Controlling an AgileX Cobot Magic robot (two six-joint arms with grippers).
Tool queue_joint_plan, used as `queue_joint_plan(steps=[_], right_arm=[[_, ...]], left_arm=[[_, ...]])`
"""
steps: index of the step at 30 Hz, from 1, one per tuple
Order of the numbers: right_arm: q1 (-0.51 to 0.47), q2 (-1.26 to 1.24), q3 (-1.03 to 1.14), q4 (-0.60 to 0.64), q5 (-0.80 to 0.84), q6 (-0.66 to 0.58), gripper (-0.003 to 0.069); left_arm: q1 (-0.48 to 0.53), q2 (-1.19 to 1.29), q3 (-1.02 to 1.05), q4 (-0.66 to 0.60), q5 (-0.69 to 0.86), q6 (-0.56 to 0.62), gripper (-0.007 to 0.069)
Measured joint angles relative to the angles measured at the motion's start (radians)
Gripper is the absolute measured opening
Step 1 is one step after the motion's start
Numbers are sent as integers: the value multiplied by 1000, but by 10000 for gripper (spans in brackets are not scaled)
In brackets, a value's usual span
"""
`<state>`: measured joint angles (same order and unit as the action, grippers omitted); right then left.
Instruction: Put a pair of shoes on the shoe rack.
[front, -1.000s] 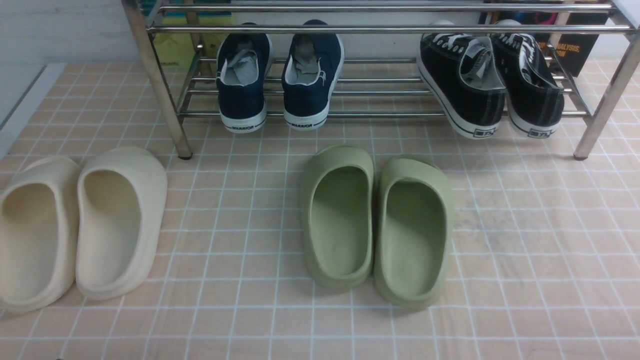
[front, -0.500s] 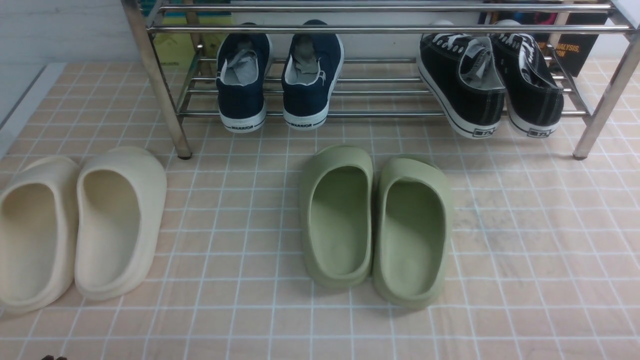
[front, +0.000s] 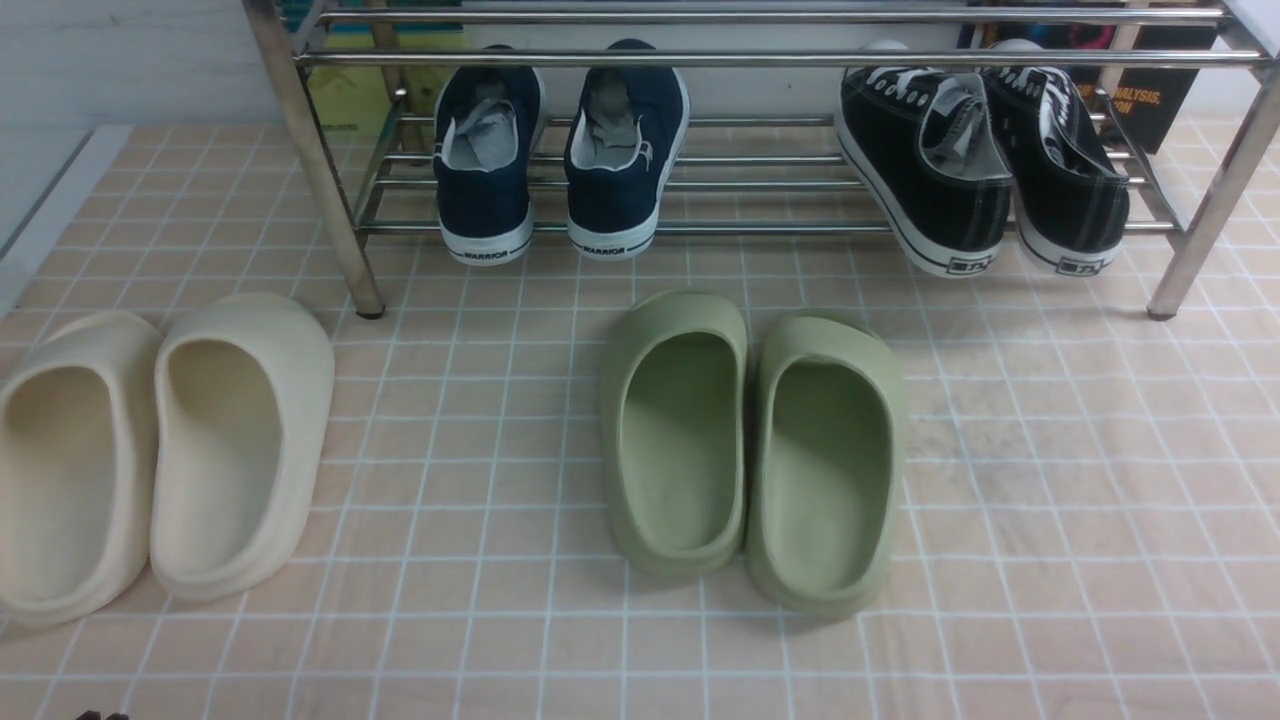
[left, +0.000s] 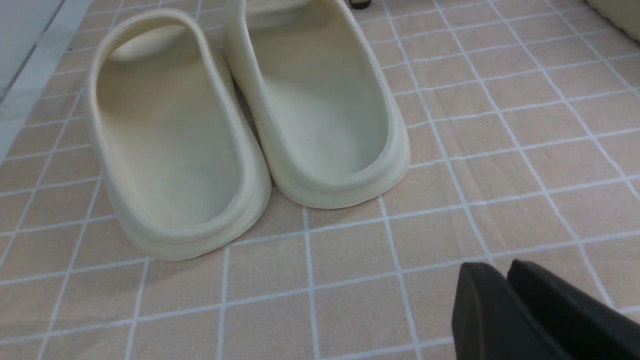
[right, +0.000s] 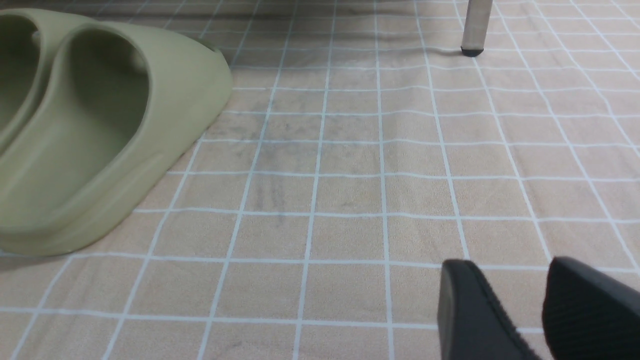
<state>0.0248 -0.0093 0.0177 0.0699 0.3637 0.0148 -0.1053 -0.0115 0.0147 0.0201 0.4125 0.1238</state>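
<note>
Pale tiled floor (front: 430, 600) runs up to the wall, and going left to right we first meet the cream clogs (front: 240, 575). Nearer us than those is our left gripper (left: 504, 272), its tips close together with nothing visible between them; whether they are fully closed we cannot tell. Next come the navy slip-on sneakers (front: 485, 210), side by side on the lower tubes of the shoe rack (front: 760, 229), heels towards us and long axes running roughly forward. They lie ahead of our left gripper and to its right, beyond the clogs, and we judge the left arm the nearer. Past the green clogs (front: 835, 600), our right gripper (right: 510, 261) stands spread and empty over bare tile. Since the pair already sits on the rack, we think the placing is done, and any coming move need only keep both arms clear of it
</note>
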Motion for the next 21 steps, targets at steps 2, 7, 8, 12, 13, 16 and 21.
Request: queue_joint_plan(steps=[2, 7, 8, 12, 13, 16, 21], right_arm=[[0, 0, 0, 0, 0, 0, 240], [0, 0, 0, 0, 0, 0, 240], [0, 0, 0, 0, 0, 0, 240], [0, 0, 0, 0, 0, 0, 240], [0, 0, 0, 0, 0, -1, 240], [0, 0, 0, 0, 0, -1, 240], [0, 0, 0, 0, 0, -1, 240]], left_arm=[[0, 0, 0, -20, 0, 15, 90], [0, 0, 0, -58, -4, 20, 89], [0, 0, 0, -65, -6, 20, 89], [0, 0, 1, -103, -9, 20, 88], [0, 0, 1, -107, -11, 20, 88], [0, 0, 2, -115, -12, 20, 88], [0, 0, 3, -121, -19, 22, 90]])
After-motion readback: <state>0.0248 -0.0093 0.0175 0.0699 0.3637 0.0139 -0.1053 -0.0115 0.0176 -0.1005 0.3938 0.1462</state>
